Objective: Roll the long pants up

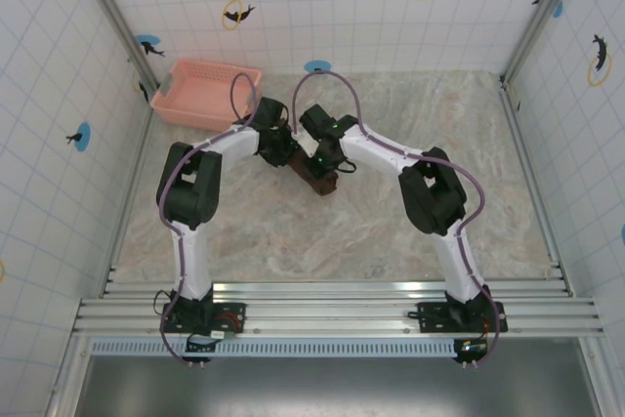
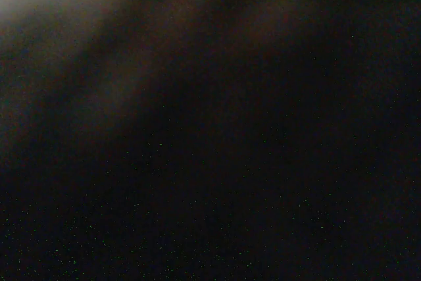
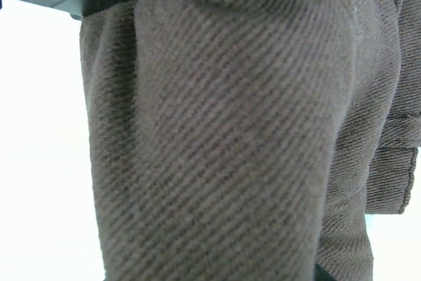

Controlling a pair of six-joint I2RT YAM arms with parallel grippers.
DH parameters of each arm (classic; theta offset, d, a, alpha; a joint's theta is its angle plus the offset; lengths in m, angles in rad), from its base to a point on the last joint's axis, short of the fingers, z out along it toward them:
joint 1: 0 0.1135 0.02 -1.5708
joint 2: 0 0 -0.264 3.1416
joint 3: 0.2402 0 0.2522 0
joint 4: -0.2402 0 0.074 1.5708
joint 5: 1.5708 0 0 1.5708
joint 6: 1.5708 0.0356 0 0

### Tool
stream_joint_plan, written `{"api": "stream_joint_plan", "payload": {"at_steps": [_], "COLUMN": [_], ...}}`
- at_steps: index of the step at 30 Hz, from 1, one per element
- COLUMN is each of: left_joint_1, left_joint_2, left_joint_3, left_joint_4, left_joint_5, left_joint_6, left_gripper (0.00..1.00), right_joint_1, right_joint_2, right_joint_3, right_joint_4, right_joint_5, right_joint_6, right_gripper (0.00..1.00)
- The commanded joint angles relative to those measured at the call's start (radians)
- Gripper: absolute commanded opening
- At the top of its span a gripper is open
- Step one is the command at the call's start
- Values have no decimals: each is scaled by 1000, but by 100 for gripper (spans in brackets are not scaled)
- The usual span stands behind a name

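The long pants [image 1: 319, 181] lie bunched on the bench [image 1: 410, 241], about midway between its left and right edges and somewhat toward the far side. The basket [image 1: 186, 109] stands in the far left corner of the bench, behind and left of the pants and apart from them. The left arm [image 1: 190, 187] reaches from the near edge forward and rightward, and the right arm [image 1: 430, 192] forward and leftward. Their wrists meet side by side above the pants. From the right wrist, the cloth sits close before the camera, with more folds to its right.
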Motion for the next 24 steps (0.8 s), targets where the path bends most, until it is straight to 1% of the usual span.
{"api": "stream_joint_plan", "payload": {"at_steps": [1, 2, 4, 6, 7, 8, 10, 11, 15, 17, 18, 21, 23, 24], "left_joint_1": [-102, -102, -101, -101, -101, -100, -84, -74, 7, 55, 84, 156, 202, 231], "left_joint_2": [140, 134, 123, 107, 92, 78, 55, 46, 2, -23, -34, -63, -83, -91], "left_joint_3": [-96, -100, -90, -75, -43, -30, 3, 27, 122, 152, 180, 231, 237, 246], "left_joint_4": [-251, -239, -206, -184, -160, -134, -58, -63, -21, 76, 100, 314, 481, 534], "left_joint_5": [-34, -34, -16, 3, 14, 24, 84, 91, 160, 217, 241, 336, 358, 363], "left_joint_6": [116, 118, 127, 146, 159, 170, 211, 226, 293, 302, 296, 232, 157, 117], "left_gripper": [0, 0, 0, 0, 0, 0, 0, 0, 0, 0, 0, 0, 0, 0], "right_joint_1": [28, 24, 11, -4, -14, -23, -47, -56, -103, -125, -138, -166, -172, -174], "right_joint_2": [20, 0, -52, -117, -156, -189, -263, -293, -419, -467, -486, -515, -521, -521], "right_joint_3": [-68, -77, -103, -132, -153, -173, -218, -236, -326, -370, -397, -460, -497, -515], "right_joint_4": [-86, -87, -84, -81, -73, -65, -49, -43, -4, 11, 19, 33, 42, 47], "right_joint_5": [-143, -109, -55, 3, 36, 60, 118, 147, 238, 280, 295, 317, 328, 336], "right_joint_6": [-54, -54, -56, -54, -51, -46, -32, -26, 7, 20, 24, 33, 36, 40], "right_gripper": [39, 51, 79, 95, 99, 99, 99, 99, 99, 99, 99, 99, 99, 99]}}
